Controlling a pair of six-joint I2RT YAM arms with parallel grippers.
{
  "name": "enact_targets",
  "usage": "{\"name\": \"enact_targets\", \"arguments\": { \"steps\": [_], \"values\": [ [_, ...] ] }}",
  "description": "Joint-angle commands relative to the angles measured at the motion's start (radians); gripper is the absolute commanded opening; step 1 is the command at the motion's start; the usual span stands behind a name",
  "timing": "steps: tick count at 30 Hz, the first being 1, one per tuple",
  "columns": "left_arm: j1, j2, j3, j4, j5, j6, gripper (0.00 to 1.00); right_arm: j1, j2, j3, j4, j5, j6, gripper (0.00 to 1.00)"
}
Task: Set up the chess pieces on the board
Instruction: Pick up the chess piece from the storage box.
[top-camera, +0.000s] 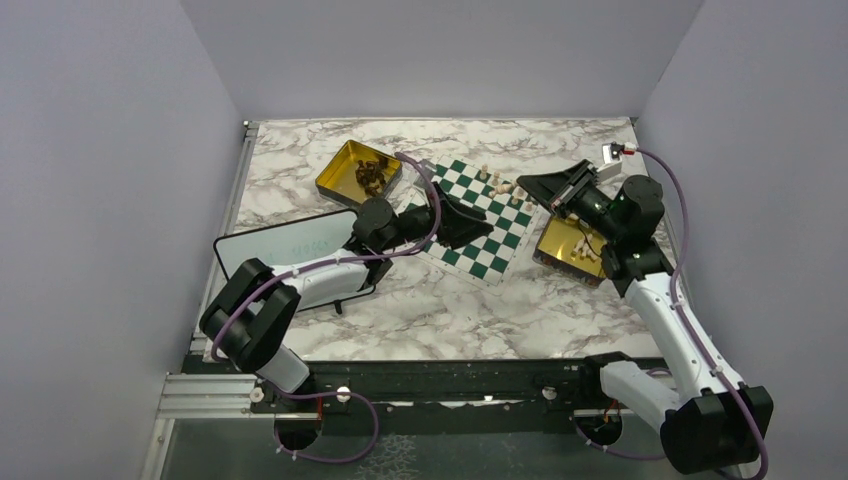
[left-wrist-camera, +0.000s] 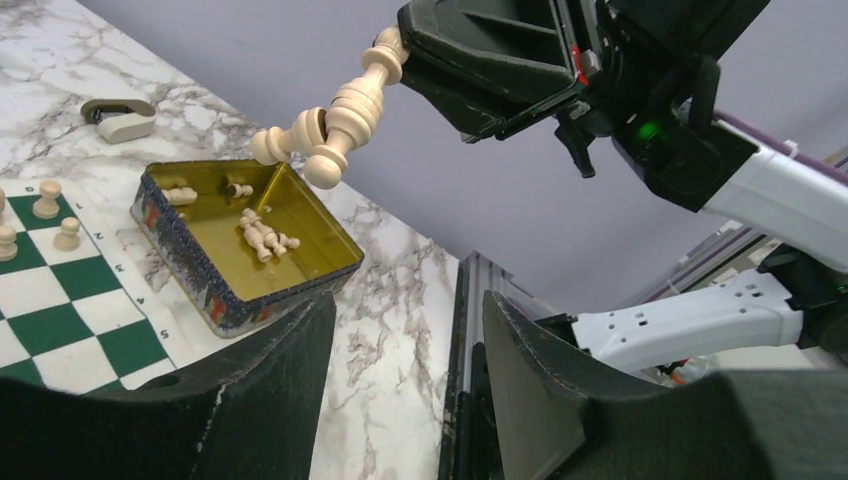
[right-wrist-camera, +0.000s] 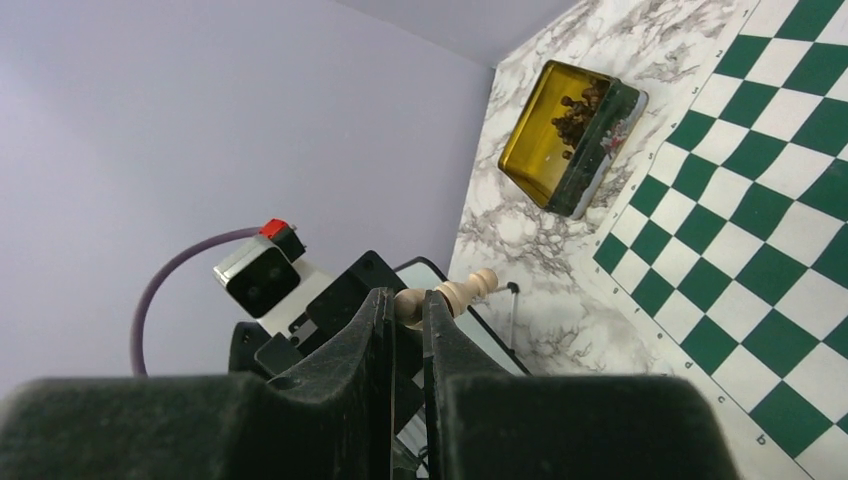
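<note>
The green-and-white board (top-camera: 500, 235) lies mid-table, with a few pale chess pieces (top-camera: 498, 184) standing along its far edge. My right gripper (right-wrist-camera: 405, 300) is shut on the round end of a pale piece (right-wrist-camera: 468, 290) and holds it in the air above the board's right corner. In the left wrist view that piece (left-wrist-camera: 352, 105) hangs tilted with what looks like a second pale piece (left-wrist-camera: 290, 138) against it. My left gripper (left-wrist-camera: 405, 330) is open and empty, high over the board's middle. Pale pawns (left-wrist-camera: 46, 198) stand on the board (left-wrist-camera: 60, 310).
A gold tin (top-camera: 336, 172) with dark pieces sits left of the board. A second gold tin (left-wrist-camera: 215, 290) with several pale pieces lying in it sits at the board's right. A black-framed whiteboard (top-camera: 290, 243) lies under the left arm. A small white device (top-camera: 612, 152) is at the far right corner.
</note>
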Motion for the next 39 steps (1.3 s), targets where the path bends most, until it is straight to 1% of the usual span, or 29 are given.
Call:
{"name": "enact_targets", "arguments": {
  "steps": [1,4,6,9,11,13,16,21,24,27,30,34,39],
  "values": [
    [-0.001,-0.044,-0.015,0.154,-0.05,-0.102,0.56,0.007,-0.03,-0.013,0.064,0.026,0.067,0.01],
    [-0.002,-0.042,-0.021,0.21,-0.082,-0.171,0.55,0.007,-0.043,-0.034,0.103,0.026,0.105,0.01],
    [-0.002,-0.035,-0.03,0.296,-0.103,-0.213,0.55,0.007,-0.05,-0.043,0.121,0.025,0.131,0.01],
    [-0.001,-0.019,-0.03,0.366,-0.113,-0.212,0.52,0.007,-0.057,-0.059,0.162,0.015,0.174,0.01],
    [0.0,-0.013,-0.028,0.364,-0.113,-0.174,0.5,0.007,-0.061,-0.068,0.183,0.01,0.184,0.01],
    [0.0,-0.012,-0.035,0.368,-0.144,-0.16,0.5,0.007,-0.066,-0.071,0.179,0.013,0.188,0.01],
    [0.0,0.001,-0.032,0.398,-0.165,-0.181,0.49,0.007,-0.075,-0.086,0.189,0.017,0.212,0.01],
    [0.0,0.031,-0.001,0.406,-0.158,-0.236,0.46,0.007,-0.078,-0.101,0.211,0.015,0.235,0.01],
    [0.0,0.039,-0.002,0.405,-0.171,-0.251,0.46,0.007,-0.078,-0.105,0.217,0.021,0.242,0.01],
    [0.0,0.045,-0.003,0.402,-0.185,-0.267,0.51,0.008,-0.075,-0.11,0.227,0.021,0.249,0.01],
    [0.0,0.059,0.001,0.4,-0.194,-0.277,0.54,0.007,-0.071,-0.113,0.23,0.023,0.246,0.01],
    [0.0,0.082,0.02,0.411,-0.2,-0.302,0.53,0.007,-0.066,-0.123,0.239,0.018,0.25,0.01],
    [0.0,0.098,0.018,0.428,-0.208,-0.319,0.5,0.007,-0.055,-0.131,0.238,0.017,0.239,0.01]
  ]
}}
